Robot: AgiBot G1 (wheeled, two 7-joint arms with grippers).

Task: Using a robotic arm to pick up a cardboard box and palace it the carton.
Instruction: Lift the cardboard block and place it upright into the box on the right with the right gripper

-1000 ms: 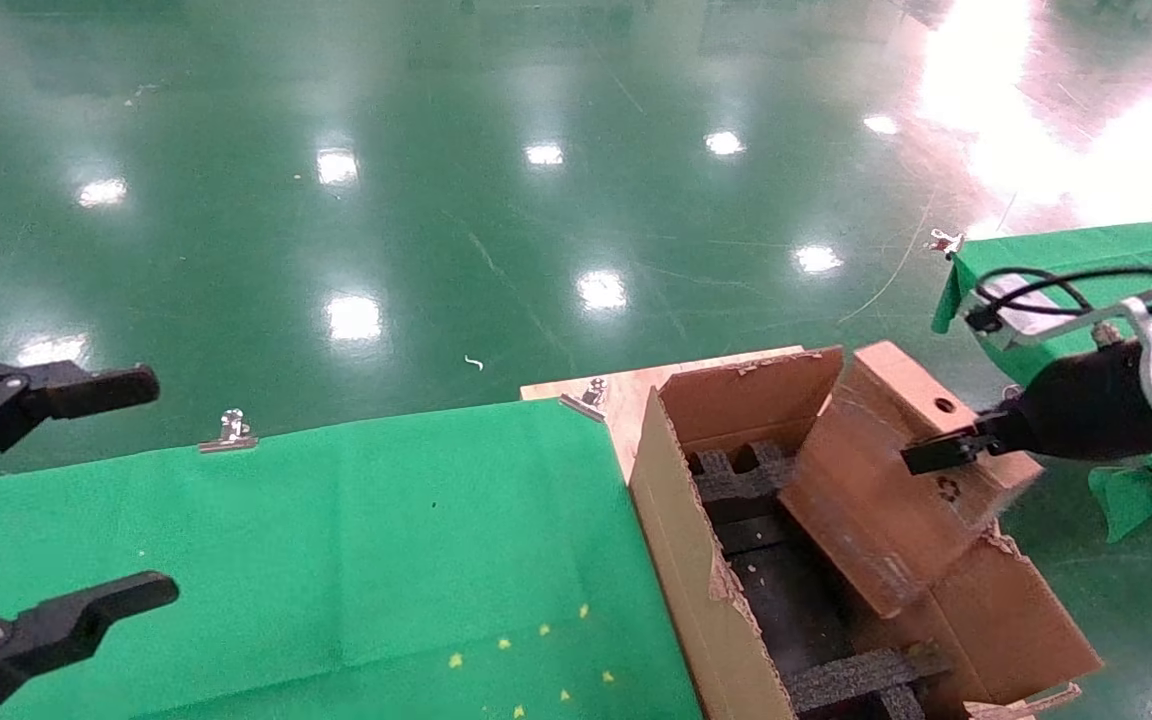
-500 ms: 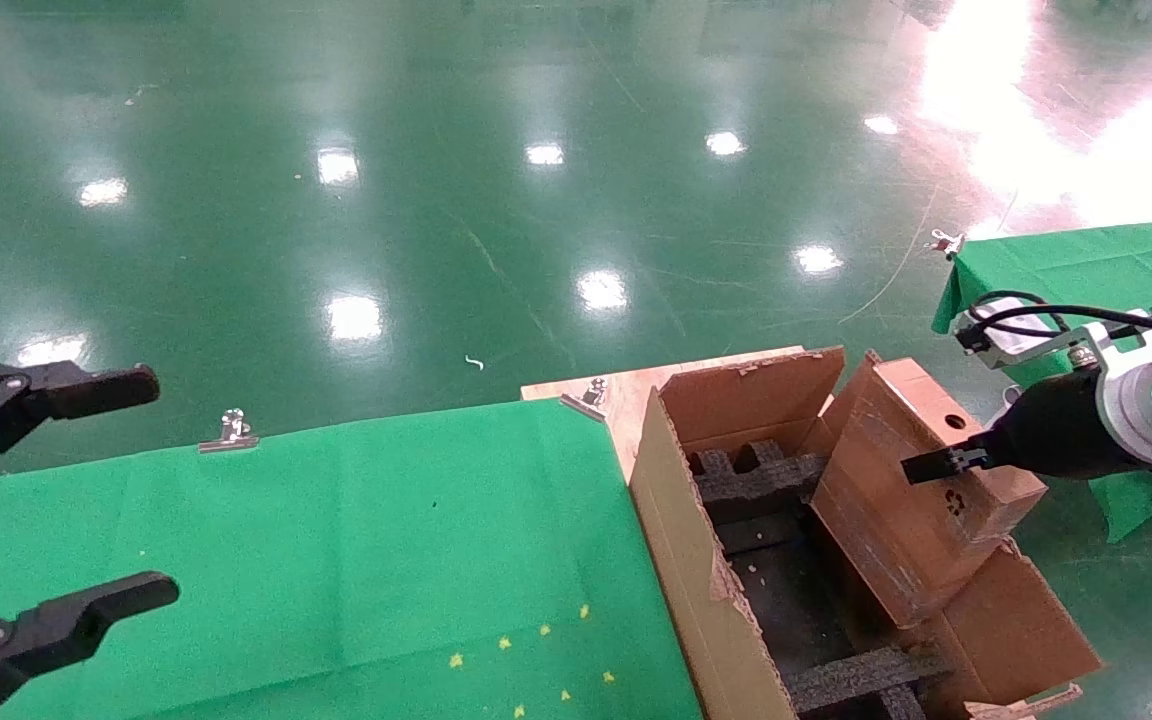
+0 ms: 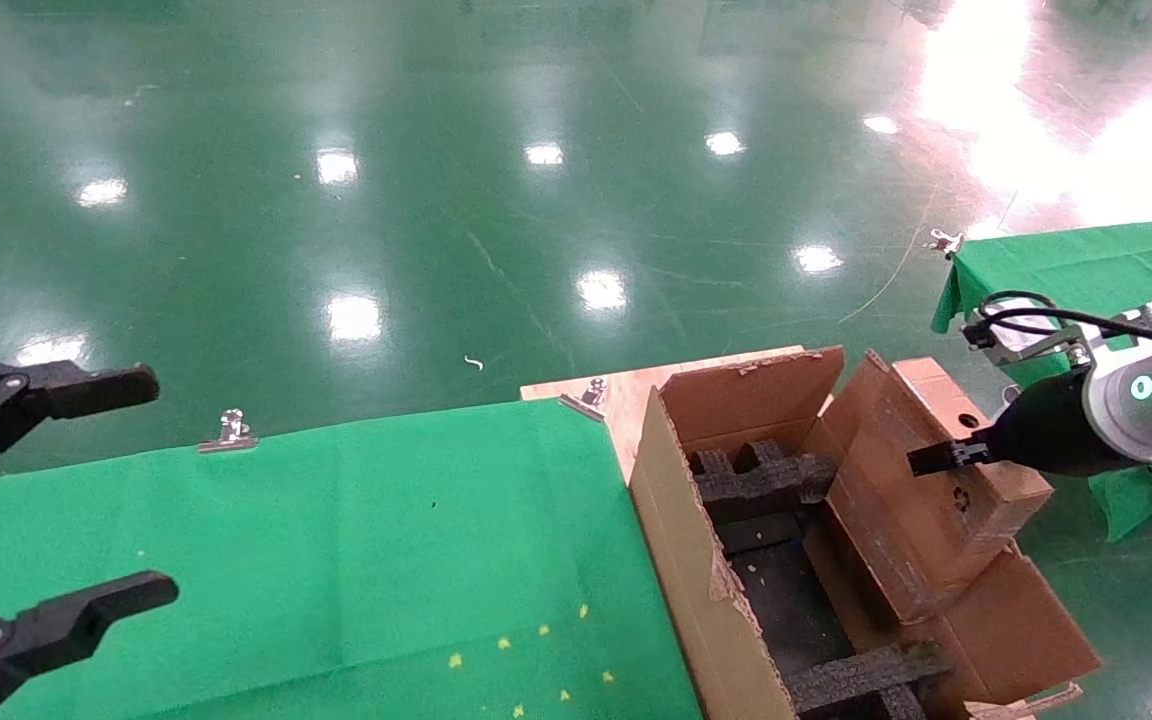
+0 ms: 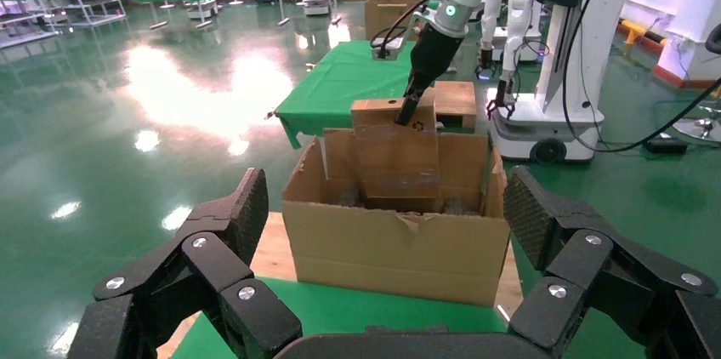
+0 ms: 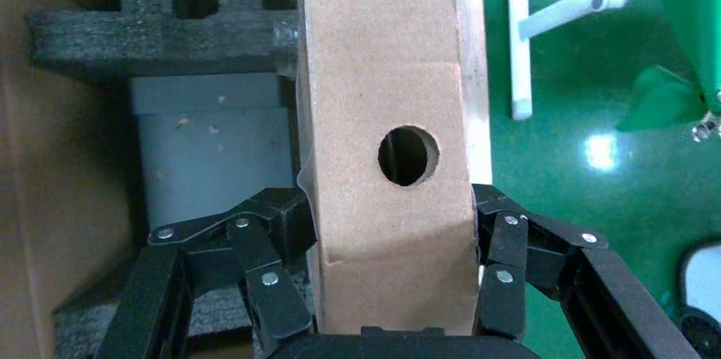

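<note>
My right gripper (image 3: 944, 458), on the white robotic arm (image 3: 1141, 400) with its teal ring, is shut on the small brown cardboard box (image 3: 921, 500). The box is tilted, with its lower end inside the carton (image 3: 681, 540) against the right wall. In the right wrist view the fingers (image 5: 285, 227) clamp both sides of the box (image 5: 383, 70) just below its round hole (image 5: 408, 155). Black foam dividers (image 5: 161, 31) lie inside the carton beside it. My left gripper (image 3: 146, 485) is open and empty, parked over the green table at far left.
The carton stands on a wooden board (image 3: 626, 395) at the end of the green-clothed table (image 3: 336, 540), which has metal clips (image 3: 229, 432) on its edge. A second green table (image 3: 1086, 260) is behind the right arm. Another robot's base (image 4: 544, 121) stands beyond the carton.
The held box has swung more upright and shifted toward the carton's right wall, sinking slightly lower. The right arm has drawn in a little. The left gripper has not moved.
</note>
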